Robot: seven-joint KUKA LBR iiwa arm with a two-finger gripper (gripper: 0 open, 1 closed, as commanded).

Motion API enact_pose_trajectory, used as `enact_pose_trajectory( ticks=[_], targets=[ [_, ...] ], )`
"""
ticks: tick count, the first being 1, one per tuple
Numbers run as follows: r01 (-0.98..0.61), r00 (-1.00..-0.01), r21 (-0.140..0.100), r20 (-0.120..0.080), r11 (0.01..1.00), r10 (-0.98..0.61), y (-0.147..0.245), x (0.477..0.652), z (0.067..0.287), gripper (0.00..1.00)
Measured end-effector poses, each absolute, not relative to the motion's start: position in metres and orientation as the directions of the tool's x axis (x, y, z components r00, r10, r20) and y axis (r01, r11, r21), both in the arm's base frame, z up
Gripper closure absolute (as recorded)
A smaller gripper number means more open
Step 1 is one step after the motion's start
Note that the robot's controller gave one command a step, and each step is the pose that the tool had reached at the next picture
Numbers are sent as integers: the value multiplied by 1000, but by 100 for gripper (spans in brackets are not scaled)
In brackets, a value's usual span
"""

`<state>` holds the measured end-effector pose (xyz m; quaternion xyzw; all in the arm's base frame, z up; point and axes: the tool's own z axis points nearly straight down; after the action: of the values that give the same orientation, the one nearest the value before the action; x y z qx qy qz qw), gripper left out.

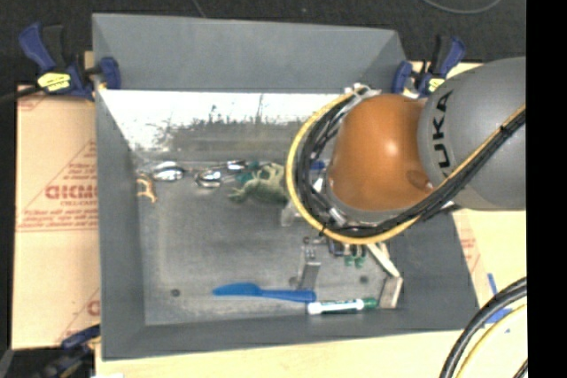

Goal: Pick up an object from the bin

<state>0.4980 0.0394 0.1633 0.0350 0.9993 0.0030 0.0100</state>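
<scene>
My gripper (311,266) hangs below the arm's orange cover, low over the front right part of the bin floor. Just in front of it lies a blue toothbrush-like stick (259,291), flat along the front wall. A white marker with a green cap (340,307) lies to the right of the stick, near the front edge. The beige angled piece (387,281) to the right is the gripper's own right finger. None of these things is seen between the jaws.
A green toy frog (258,181) sits at the back middle of the bin. Two shiny silver pieces (168,174) (211,179) and a small orange bit (144,189) lie at the back left. The arm covers the bin's right side.
</scene>
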Motion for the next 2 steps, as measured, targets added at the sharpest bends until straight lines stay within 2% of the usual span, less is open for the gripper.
enact_pose_trajectory(
  ticks=[1, 2],
  targets=[
    [216, -976, 4, 0, 976, 216, 70, 478, 100, 0],
    [131, -991, 9, -35, 991, 131, 84, 477, 72, 0]
  ],
)
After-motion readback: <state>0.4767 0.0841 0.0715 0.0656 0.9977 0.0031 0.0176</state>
